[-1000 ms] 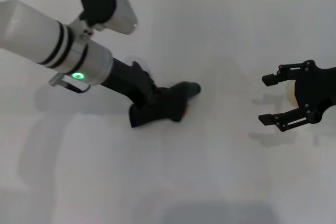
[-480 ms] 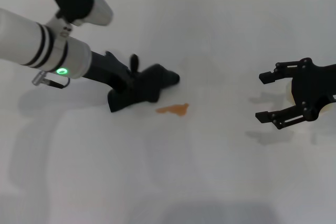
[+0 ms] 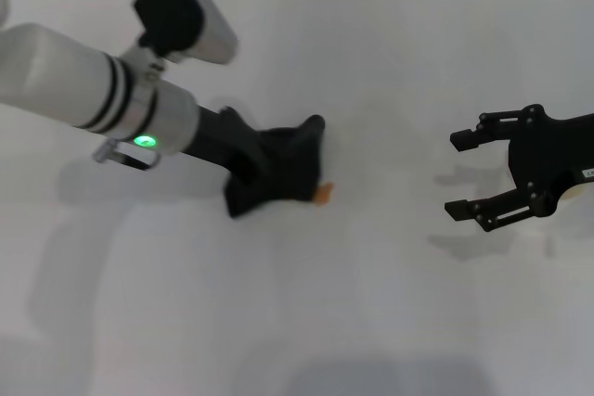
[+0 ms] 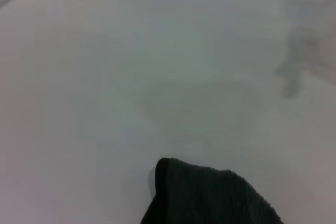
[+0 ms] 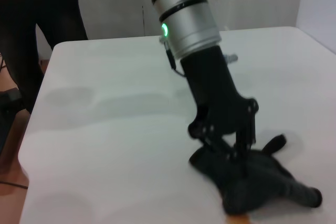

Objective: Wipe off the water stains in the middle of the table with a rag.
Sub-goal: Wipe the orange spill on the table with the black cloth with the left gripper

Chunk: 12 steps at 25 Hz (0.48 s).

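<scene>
Head view: left pincer (image 3: pixel 264 169) clamps rag (image 3: pixel 288 178) flat on tabletop (image 3: pixel 390 322); water stains (image 3: pixel 322 194) peek out at the rag's right edge. Right pincer (image 3: pixel 473 173) idles wide, farther off.

The table (image 3: pixel 371 71) is a broad, plain white, smooth surface that fills most of the head view; near its middle lies the rag (image 3: pixel 283 173) — a soft black cloth, bunched and pressed flat against the top; at the rag's right edge a small orange-brown bit of the water stains (image 3: pixel 322 194) shows on the white, touching the cloth — the rest is hidden beneath it.
</scene>
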### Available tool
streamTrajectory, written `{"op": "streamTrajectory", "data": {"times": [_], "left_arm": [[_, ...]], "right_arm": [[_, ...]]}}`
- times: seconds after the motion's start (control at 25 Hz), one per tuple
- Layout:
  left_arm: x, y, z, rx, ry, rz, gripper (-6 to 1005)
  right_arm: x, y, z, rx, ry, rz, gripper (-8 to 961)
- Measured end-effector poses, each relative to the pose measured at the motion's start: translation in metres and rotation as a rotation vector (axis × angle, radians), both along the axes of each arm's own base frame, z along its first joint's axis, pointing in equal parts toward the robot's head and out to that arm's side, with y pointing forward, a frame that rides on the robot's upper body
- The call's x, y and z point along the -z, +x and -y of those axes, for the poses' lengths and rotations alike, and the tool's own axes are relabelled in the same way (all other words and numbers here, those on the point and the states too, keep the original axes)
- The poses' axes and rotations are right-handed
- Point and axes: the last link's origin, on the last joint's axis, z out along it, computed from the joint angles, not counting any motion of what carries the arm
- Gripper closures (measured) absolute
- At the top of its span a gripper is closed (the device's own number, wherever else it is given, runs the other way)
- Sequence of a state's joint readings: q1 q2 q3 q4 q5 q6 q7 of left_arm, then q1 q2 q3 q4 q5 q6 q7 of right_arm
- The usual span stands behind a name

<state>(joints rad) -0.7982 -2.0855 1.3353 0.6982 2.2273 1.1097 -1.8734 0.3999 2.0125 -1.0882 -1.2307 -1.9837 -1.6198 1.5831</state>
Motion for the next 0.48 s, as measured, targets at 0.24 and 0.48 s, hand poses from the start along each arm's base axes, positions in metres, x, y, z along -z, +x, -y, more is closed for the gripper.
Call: {"op": "streamTrajectory", "data": {"times": [0.24, 0.48], "left_arm": [[0.02, 0.016, 0.016, 0.052, -0.098, 0.015, 922], [0.028, 0.022, 0.029, 0.072, -0.136, 0.023, 922]], "right_arm": [[0.0, -0.001, 0.002, -0.001, -0.004, -0.02, 78], [-0.001, -0.002, 0.002, -0.002, -0.002, -0.025, 78]]}}
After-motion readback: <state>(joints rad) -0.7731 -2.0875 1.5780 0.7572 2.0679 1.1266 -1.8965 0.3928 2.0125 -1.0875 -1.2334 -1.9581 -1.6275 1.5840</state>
